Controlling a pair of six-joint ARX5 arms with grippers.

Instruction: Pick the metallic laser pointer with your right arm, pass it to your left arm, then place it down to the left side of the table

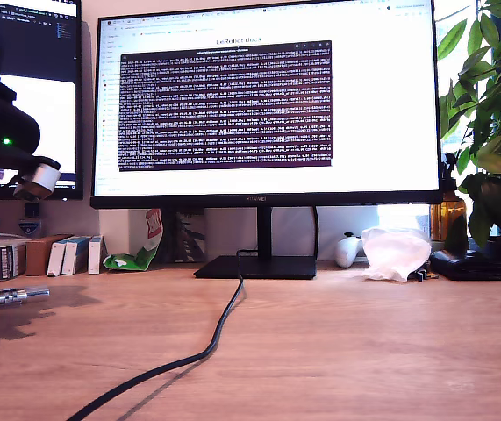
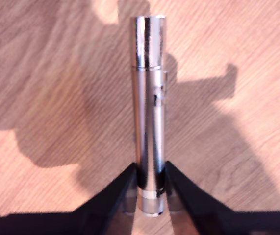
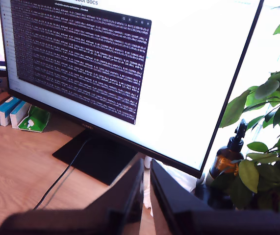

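Note:
The metallic laser pointer (image 2: 148,98) is a shiny silver cylinder, and my first gripper (image 2: 150,169) is shut on its near end. It points away from the black fingers (image 2: 122,193) over the wood-grain table (image 2: 41,73). In the exterior view the laser pointer (image 1: 9,296) pokes in from that view's left edge, low over the table (image 1: 338,351), with its shadow below. I cannot tell whether it touches the wood. My first gripper's jaws are out of the exterior view. My second gripper (image 3: 146,166) is shut with nothing in it, raised and facing the monitor (image 3: 130,73).
A black cable (image 1: 219,329) runs from the monitor stand (image 1: 257,266) toward the front edge. A black arm body (image 1: 0,132) stands at the exterior view's left. Small boxes (image 1: 66,254), a crumpled bag (image 1: 397,253), a brown bottle (image 3: 226,161) and a plant (image 1: 491,123) line the back.

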